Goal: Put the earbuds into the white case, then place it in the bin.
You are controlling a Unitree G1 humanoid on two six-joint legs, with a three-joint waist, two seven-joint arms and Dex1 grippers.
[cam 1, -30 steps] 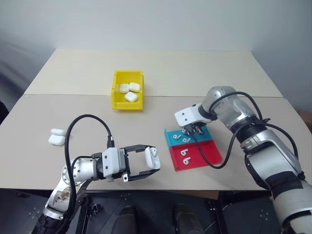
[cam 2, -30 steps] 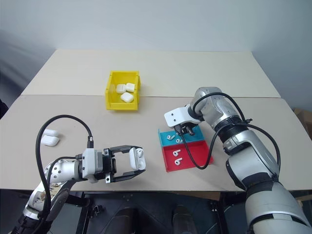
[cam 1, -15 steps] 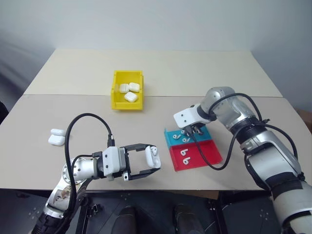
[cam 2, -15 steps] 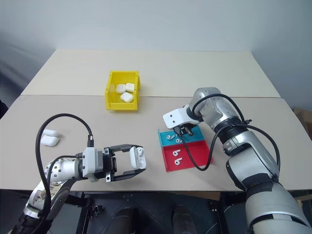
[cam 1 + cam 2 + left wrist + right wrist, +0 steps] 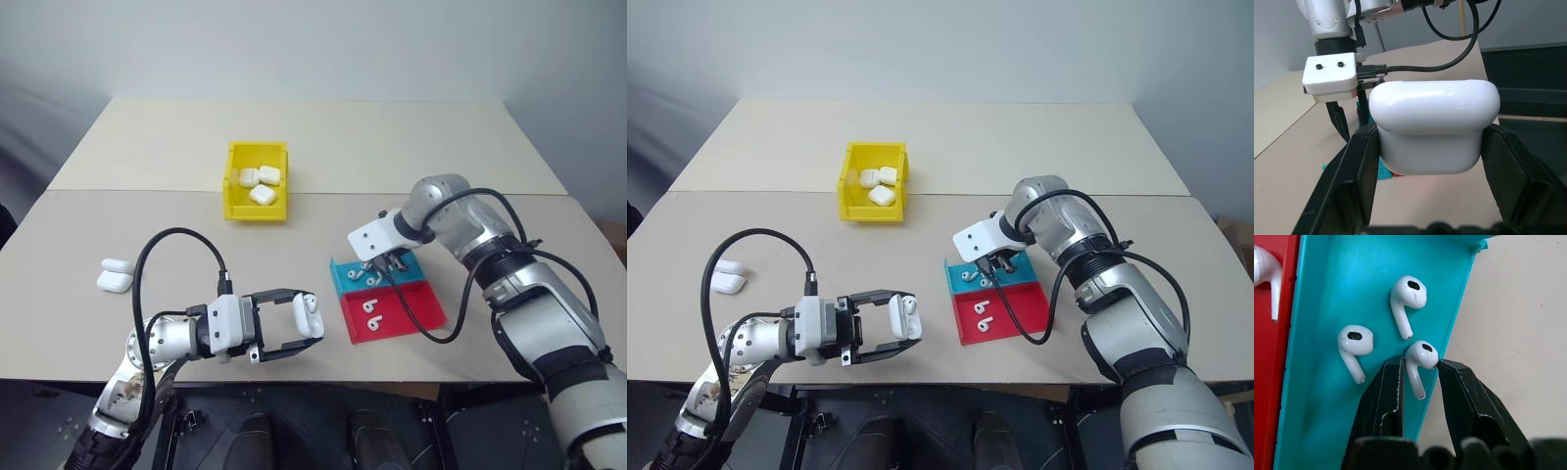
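One earbud [image 5: 1419,363] is sitting between the two black fingers of the right pincer [image 5: 1420,377], head up and stem hanging down, right at the wall of the blue tray [image 5: 1317,421]. The fingers are clenching on its rounded head, though whether it is already clear of the tray floor is hard to tell. Two more earbuds [image 5: 1406,301] are lying loose on the blue floor just beside it, and a further pair is resting in the red tray [image 5: 411,311] next to it.

The earbud looks tiny, glossy and very light — likely to slip or spin out of a hard pinch. The head is the fattest part and seems the safest place to hold; the thin stem offers little surface and probably needs to stay free to drop into its socket.

The white case [image 5: 1435,125] is being held in the left pincer [image 5: 294,328], clamped by its two narrow ends and hanging above the near edge of the table [image 5: 392,137], well apart from the trays. It is smooth and rigid, so a firm side grip seems right.

The bin [image 5: 235,201] is standing further back on the table with three cases inside — two spare cases [image 5: 115,275] are lying off to the left.
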